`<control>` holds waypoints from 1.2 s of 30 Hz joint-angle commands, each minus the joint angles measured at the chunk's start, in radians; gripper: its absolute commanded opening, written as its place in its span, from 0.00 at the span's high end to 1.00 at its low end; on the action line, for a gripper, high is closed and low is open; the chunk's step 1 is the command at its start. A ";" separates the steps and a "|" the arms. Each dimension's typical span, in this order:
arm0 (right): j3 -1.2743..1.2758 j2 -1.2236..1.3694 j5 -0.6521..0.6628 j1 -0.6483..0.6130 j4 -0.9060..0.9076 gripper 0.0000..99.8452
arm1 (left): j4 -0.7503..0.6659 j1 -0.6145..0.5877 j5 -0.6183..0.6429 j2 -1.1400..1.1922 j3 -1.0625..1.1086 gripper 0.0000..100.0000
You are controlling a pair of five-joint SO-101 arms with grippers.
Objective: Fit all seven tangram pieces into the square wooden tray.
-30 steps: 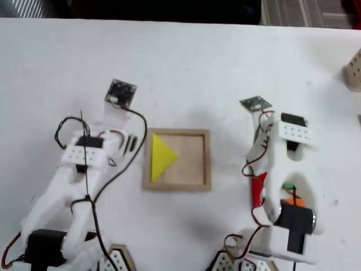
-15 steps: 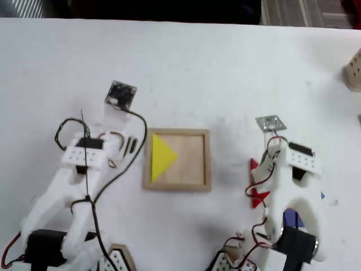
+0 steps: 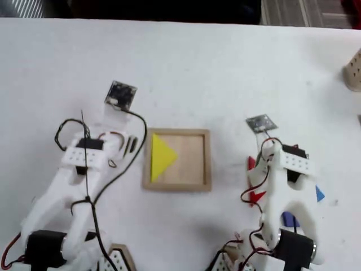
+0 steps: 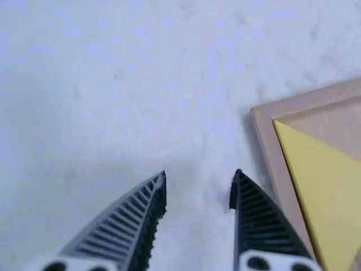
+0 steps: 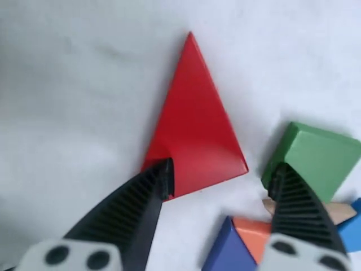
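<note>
The table (image 3: 186, 62) carries the square wooden tray (image 3: 207, 161) about midway between its left and right edges, nearer the near edge than the far one. The left arm (image 3: 67, 180) stands to the tray's left. The left gripper (image 4: 199, 175) is released and empty over bare table, just beside the tray's left rim. The right arm (image 3: 287, 186) bends over the loose pieces toward the near right corner.

One yellow triangle (image 3: 161, 157) lies in the tray against its left wall, so most of the task seems still to do. The red triangle (image 5: 194, 130) lies flat on the table, with the right gripper (image 5: 224, 169) spread wide across its broad end. One finger is at a corner; the other is close to the green piece (image 5: 313, 158). An orange piece (image 5: 254, 231) and a blue piece (image 5: 225, 248) crowd in beside it.

The step in hand looks like picking up the red triangle. The far finger should probably drop between red and green, then pinch the triangle's edges squarely, so the neighbours are not dragged along.

A second ago the right arm reached farther toward the far edge. It has since pulled back and settled over the red triangle, while the left arm, tray and yellow triangle are unchanged
</note>
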 commanded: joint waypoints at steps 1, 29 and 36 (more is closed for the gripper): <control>0.006 0.010 0.015 -0.048 0.001 0.76 | -0.015 0.013 -0.009 -0.041 -0.008 0.80; -0.025 0.010 -0.199 -0.302 0.036 0.73 | 0.008 0.013 -0.011 -0.042 -0.014 0.80; -0.066 0.008 -0.359 -0.305 0.065 0.66 | 0.008 0.013 -0.011 -0.042 -0.014 0.80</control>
